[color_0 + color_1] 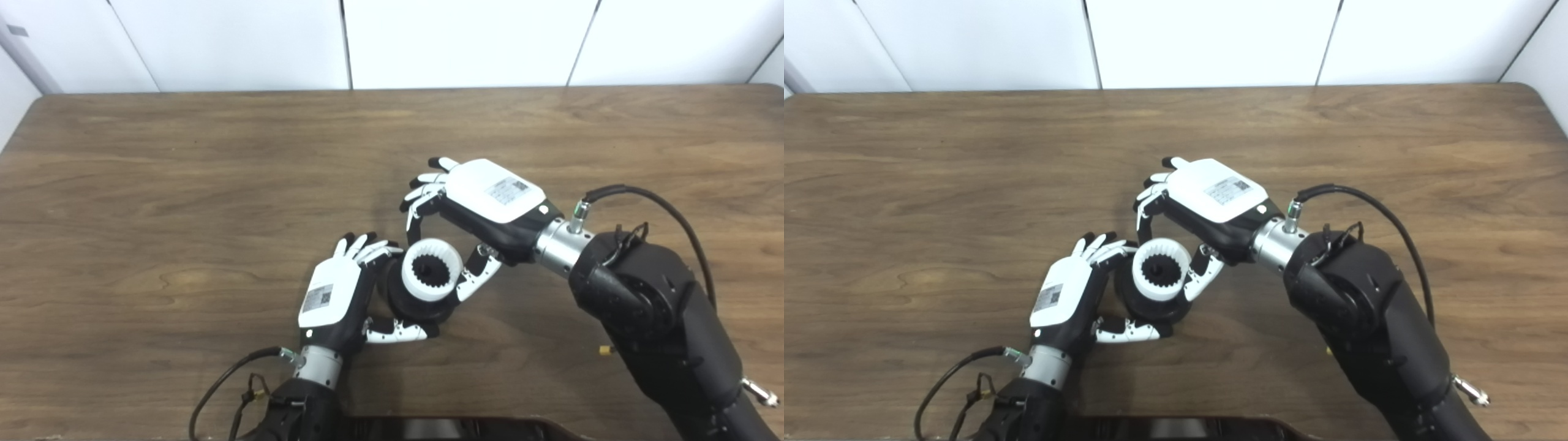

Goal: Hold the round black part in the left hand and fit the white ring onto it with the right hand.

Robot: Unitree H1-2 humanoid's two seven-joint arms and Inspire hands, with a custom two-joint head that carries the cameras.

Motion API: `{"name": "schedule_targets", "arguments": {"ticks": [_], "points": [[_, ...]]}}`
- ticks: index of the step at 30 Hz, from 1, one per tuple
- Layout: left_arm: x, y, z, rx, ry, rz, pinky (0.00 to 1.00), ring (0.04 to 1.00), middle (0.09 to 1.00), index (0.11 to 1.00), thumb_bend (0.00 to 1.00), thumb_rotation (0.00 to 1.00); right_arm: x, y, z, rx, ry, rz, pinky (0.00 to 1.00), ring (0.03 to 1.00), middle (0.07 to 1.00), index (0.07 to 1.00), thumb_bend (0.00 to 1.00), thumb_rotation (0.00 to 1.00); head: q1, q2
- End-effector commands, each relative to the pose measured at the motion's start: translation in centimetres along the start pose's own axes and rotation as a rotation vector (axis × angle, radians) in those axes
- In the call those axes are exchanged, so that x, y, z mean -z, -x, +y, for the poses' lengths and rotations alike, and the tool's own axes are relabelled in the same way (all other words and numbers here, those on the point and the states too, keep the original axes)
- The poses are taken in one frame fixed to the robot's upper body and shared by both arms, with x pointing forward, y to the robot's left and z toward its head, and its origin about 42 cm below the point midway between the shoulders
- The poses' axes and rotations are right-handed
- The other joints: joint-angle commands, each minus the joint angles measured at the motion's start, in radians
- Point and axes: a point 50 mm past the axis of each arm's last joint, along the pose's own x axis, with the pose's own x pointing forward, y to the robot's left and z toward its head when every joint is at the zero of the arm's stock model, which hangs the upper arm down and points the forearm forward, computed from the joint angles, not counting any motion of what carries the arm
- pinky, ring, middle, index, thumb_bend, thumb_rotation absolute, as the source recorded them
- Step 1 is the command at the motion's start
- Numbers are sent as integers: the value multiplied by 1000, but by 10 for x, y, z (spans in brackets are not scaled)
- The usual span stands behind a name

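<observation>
Left hand [334, 297] cups black part [422, 306]; right hand [484, 205] pinches white ring [430, 269].

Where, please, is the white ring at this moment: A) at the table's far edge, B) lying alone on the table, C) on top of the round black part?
C: the white ring sits on the round black part, between both hands' fingers.

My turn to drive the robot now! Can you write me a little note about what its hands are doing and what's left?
Left hand: shut on the round black part, held just above the table.
Right hand: fingers and thumb pinch the white ring.
Done: the white ring sits on top of the round black part, its toothed hole around the black hub.
Left: whether it is fully seated cannot be told. Probably press it down, then let go.
</observation>
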Motion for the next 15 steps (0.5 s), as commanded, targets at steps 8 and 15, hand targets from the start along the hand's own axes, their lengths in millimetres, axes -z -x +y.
{"name": "schedule_targets", "arguments": {"ticks": [8,15], "points": [[-14,0,-14,52,23,5,1000,938,822,485,522,63,-6,-7,-1,-8,39,-45,1000,899,790,482,525,135,15,3],[-16,-1,-14,49,23,3,1000,938,817,485,522,64,-8,-9,2,-24,40,-50,1000,897,786,482,525,136,18,4]]}}
